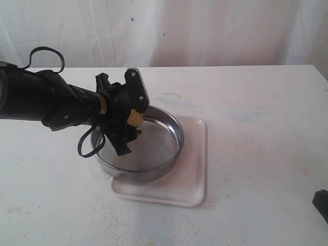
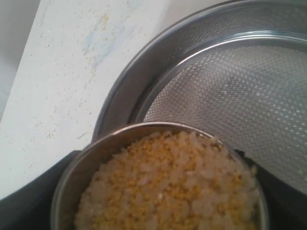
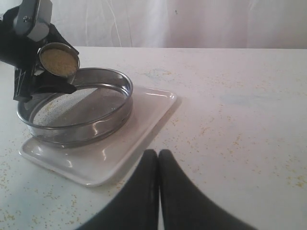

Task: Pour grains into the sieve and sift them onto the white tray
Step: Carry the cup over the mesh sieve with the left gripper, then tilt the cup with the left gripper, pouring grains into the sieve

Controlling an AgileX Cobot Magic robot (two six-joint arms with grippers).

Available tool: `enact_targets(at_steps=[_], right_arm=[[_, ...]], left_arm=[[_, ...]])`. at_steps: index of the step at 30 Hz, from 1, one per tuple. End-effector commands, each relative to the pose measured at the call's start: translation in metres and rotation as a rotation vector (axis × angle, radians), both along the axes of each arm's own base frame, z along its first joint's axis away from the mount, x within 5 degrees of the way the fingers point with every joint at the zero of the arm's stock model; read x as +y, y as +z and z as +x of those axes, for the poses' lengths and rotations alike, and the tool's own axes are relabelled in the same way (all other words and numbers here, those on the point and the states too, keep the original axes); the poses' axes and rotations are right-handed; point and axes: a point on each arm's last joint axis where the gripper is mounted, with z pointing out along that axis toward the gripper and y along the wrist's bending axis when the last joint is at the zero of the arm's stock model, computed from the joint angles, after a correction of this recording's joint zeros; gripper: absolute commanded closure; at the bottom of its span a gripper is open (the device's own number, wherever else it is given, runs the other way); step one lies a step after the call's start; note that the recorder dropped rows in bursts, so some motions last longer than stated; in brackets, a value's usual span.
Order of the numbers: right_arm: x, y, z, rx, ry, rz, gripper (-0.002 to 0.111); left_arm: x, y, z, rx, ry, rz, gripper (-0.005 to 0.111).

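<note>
My left gripper [image 1: 131, 121] is shut on a small steel cup [image 3: 59, 60], holding it tilted over the left side of the sieve [image 1: 163, 148]. In the left wrist view the cup is full of yellowish grains [image 2: 168, 187] with pale bits among them, and its lip hangs over the sieve's mesh [image 2: 240, 100]. No grains show on the mesh. The sieve sits on the white tray [image 1: 193, 180], seen also in the right wrist view as the tray [image 3: 129, 141] under the sieve [image 3: 96, 120]. My right gripper [image 3: 158, 155] is shut on nothing, well above the table to the tray's right.
Loose grains speckle the white table [image 1: 256, 128] around the tray. A white curtain [image 1: 205, 31] hangs behind the table's far edge. A dark part of the right arm [image 1: 322, 204] shows at the right edge of the exterior view.
</note>
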Motion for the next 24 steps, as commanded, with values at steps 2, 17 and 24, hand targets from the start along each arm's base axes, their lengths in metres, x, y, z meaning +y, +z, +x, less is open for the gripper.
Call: enact_targets(at_steps=[2, 17, 24], right_arm=[[-0.0003, -0.0002, 0.0001, -0.017, -0.005, 0.001, 0.108], [-0.0003, -0.0002, 0.0001, -0.017, -0.005, 0.001, 0.108], [-0.0003, -0.0003, 0.0001, -0.015, -0.005, 0.001, 0.108]], left_arm=[[-0.0078, 0.0053, -0.0029, -0.028, -0.045, 0.017, 0.107], [-0.0071, 0.0046, -0.0032, -0.017, -0.037, 0.019, 0.107], [-0.0078, 0.0087, -0.0015, -0.017, -0.055, 0.077, 0.107]])
